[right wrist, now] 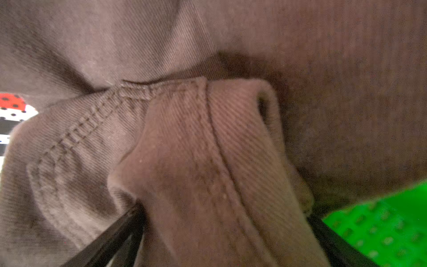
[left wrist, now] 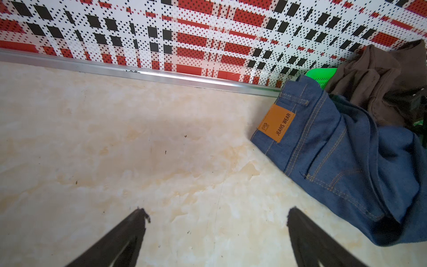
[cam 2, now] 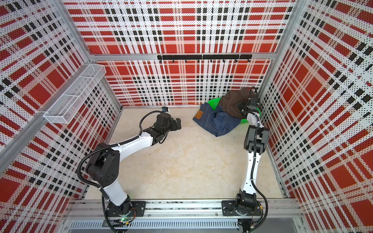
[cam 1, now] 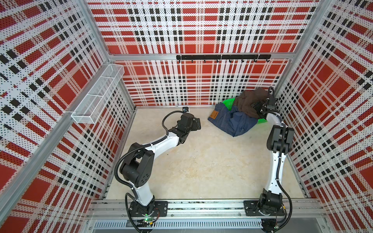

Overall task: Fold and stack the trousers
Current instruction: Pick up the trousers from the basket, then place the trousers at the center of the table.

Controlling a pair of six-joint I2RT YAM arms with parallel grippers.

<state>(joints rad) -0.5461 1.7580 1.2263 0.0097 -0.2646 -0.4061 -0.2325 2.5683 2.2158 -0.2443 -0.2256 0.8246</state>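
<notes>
The dark brown trousers (cam 1: 247, 99) lie crumpled on top of a green basket (cam 1: 228, 102) in the far right corner. The blue denim trousers (cam 1: 235, 122) spill from the basket onto the table, tan patch (left wrist: 276, 123) up. My right gripper (cam 1: 255, 106) is pushed into the brown pile. In the right wrist view its jaws stand wide, open, with a seamed fold of brown trousers (right wrist: 208, 138) filling the gap between them (right wrist: 224, 210). My left gripper (cam 1: 196, 124) hovers open over bare table, left of the denim trousers (left wrist: 335, 150), nothing between its fingers (left wrist: 138, 222).
The beige table (cam 1: 201, 165) is walled by plaid panels. A white wire shelf (cam 1: 99, 90) hangs on the left wall and a black hook rail (cam 1: 223, 57) on the back wall. The small dark device (cam 1: 185, 109) near the back edge is my left wrist camera.
</notes>
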